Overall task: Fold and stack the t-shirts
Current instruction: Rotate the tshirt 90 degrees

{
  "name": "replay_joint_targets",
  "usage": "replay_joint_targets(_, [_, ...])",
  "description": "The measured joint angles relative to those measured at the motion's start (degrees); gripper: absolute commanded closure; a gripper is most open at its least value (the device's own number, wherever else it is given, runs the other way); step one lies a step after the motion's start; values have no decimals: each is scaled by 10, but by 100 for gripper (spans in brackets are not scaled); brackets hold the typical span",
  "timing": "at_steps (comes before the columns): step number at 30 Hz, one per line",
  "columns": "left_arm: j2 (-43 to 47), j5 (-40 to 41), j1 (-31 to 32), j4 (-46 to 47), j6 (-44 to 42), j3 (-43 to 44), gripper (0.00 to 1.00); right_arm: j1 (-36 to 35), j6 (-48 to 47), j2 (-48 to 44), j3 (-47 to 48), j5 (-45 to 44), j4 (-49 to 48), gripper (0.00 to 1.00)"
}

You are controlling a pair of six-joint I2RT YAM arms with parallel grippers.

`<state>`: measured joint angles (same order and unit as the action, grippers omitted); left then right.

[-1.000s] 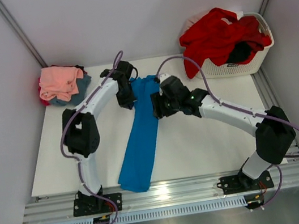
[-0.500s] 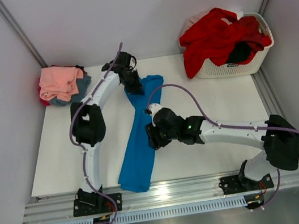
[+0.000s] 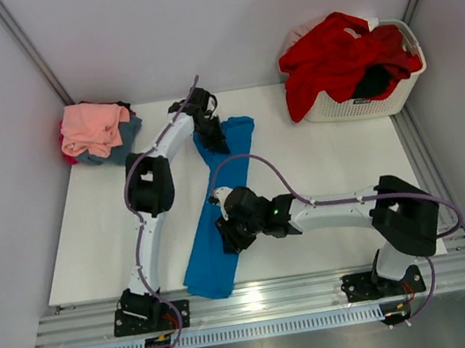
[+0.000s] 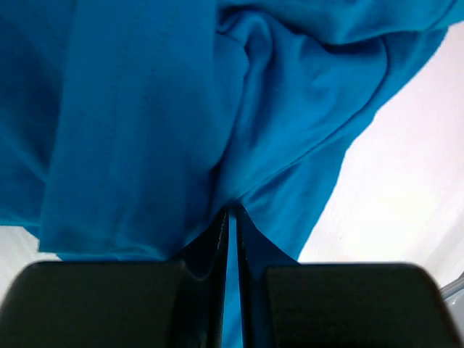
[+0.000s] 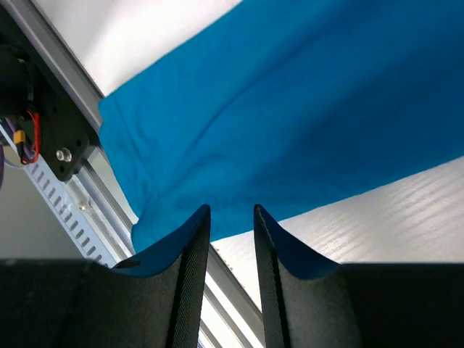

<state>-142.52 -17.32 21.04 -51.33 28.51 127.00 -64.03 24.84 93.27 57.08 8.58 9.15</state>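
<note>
T-shirt [image 3: 206, 272], bright blue, in clenched left tool [image 4: 229, 212]; right tool [image 5: 231, 210] parted over it.

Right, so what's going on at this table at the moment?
Two robot arms are folding a bright blue t-shirt, which lies in a long strip on the table. The left fingers pinch its far end; the right fingers hang open over its near half. Folded tees, a salmon pink tee on top, sit far left; a red tee is heaped in the basket far right.
</note>
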Motion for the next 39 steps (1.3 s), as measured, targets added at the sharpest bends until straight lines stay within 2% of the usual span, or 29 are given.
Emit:
replay_joint_targets(6, [-2,-4,-9,-4,0,3,90,-1,-10,50,4,34,-13,79])
replay_joint_targets(7, [-2,-4,-11,-5,0,5,90,-1,-11,58,5,36,-14,84])
replay_joint_targets(11, [-4,5,-17,-22,0,21,99,-5,-11,94,5,39,-10,91])
replay_joint_targets(13, [-8,12,-19,-37,2,34,100,-5,-11,97,6,38,-11,92])
replay_joint_targets(22, [-33,53,-23,-133,14,77,100,-9,-11,85,3,11,2,94])
replay_joint_targets(31, [-18,86,-33,-170,18,34,100,-9,-11,6,-22,-51,50,95])
replay_joint_targets(39, [-2,87,-59,-186,20,6,100,8,-18,0,-21,-99,92,99])
